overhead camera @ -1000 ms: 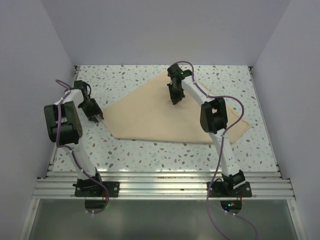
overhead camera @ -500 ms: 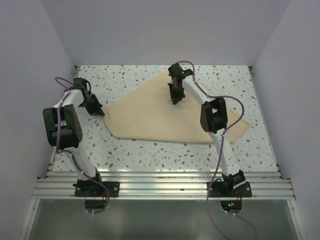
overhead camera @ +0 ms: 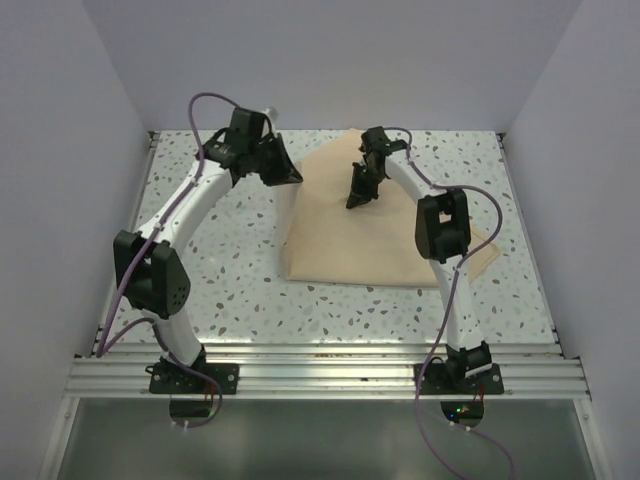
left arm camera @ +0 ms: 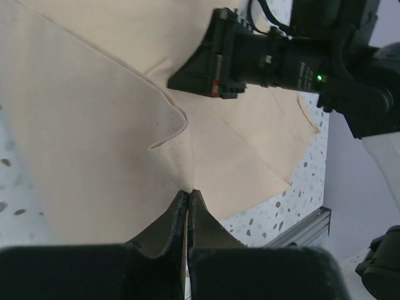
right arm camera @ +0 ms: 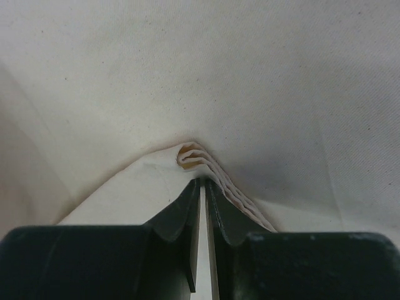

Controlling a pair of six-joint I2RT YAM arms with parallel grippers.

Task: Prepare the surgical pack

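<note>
The tan-beige cloth lies partly folded on the speckled table, its left edge now running straight. My left gripper is at the back centre, shut on a corner of the cloth and holding it lifted; the left wrist view shows the cloth pulled into a ridge at the closed tips. My right gripper points down on the cloth's middle. In the right wrist view its jaws are nearly closed at a stacked folded edge of the cloth. No tin, instruments or gauze are in view.
The speckled table is walled in white on three sides. An aluminium rail runs along the near edge. The right arm's wrist sits close to the right of my left gripper. Purple cables loop off both arms.
My left arm swung from the table's left side to the back centre, carrying the cloth's left corner up and over to the right. The right gripper turned in place on the cloth.
</note>
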